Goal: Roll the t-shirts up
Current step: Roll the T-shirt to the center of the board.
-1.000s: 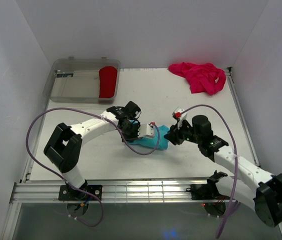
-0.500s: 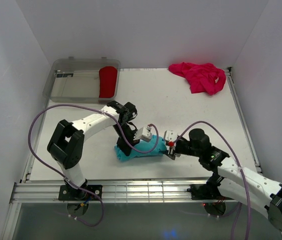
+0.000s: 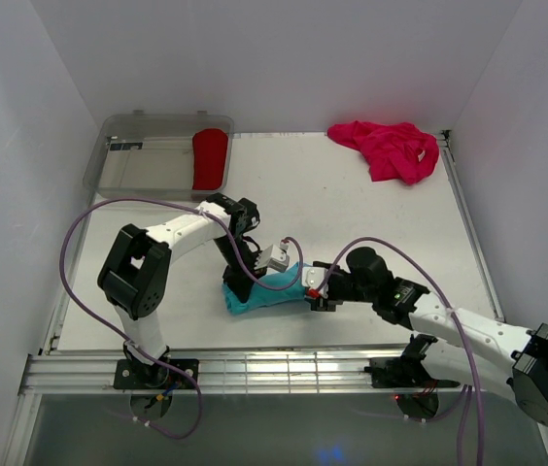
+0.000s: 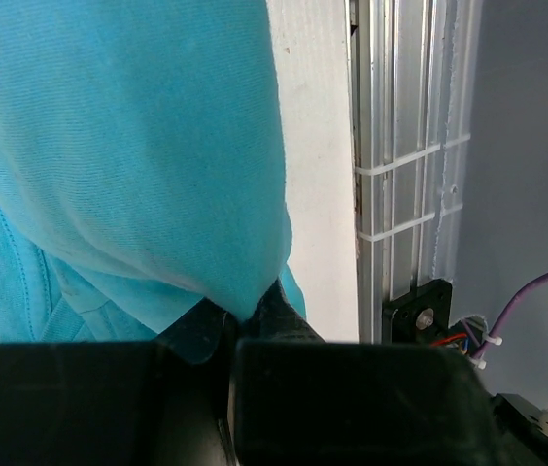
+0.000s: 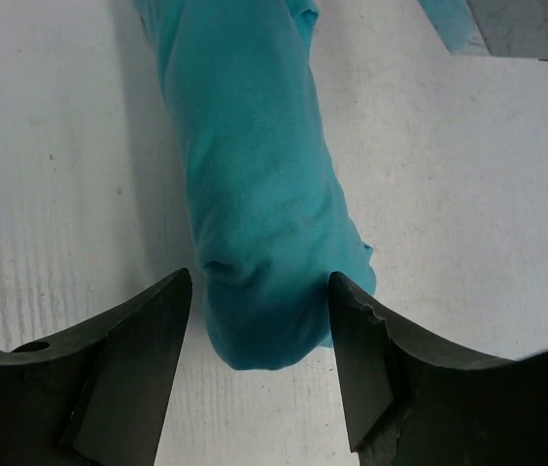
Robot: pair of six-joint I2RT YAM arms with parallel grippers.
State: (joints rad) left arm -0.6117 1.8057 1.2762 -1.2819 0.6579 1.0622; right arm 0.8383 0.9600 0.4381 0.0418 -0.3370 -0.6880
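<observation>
The turquoise blue t-shirt (image 3: 266,293) lies as a roll near the table's front edge. My left gripper (image 3: 237,289) is at its left end, shut on a fold of the turquoise cloth (image 4: 157,146), with its jaws pinched together (image 4: 250,316). My right gripper (image 3: 312,289) is open at the roll's right end; in the right wrist view the rounded end of the roll (image 5: 255,243) sits between its two fingers (image 5: 259,291) without being squeezed. The magenta pink t-shirt (image 3: 391,149) lies crumpled at the back right. The red t-shirt (image 3: 211,158) lies rolled in a bin.
A clear plastic bin (image 3: 138,167) stands at the back left. The metal rail of the table's front edge (image 3: 274,371) runs just in front of the roll and shows in the left wrist view (image 4: 400,146). White walls close the sides.
My left gripper has dragged the turquoise shirt down and left toward the front edge. My right gripper has swung left and low, coming up to the roll's right end.
</observation>
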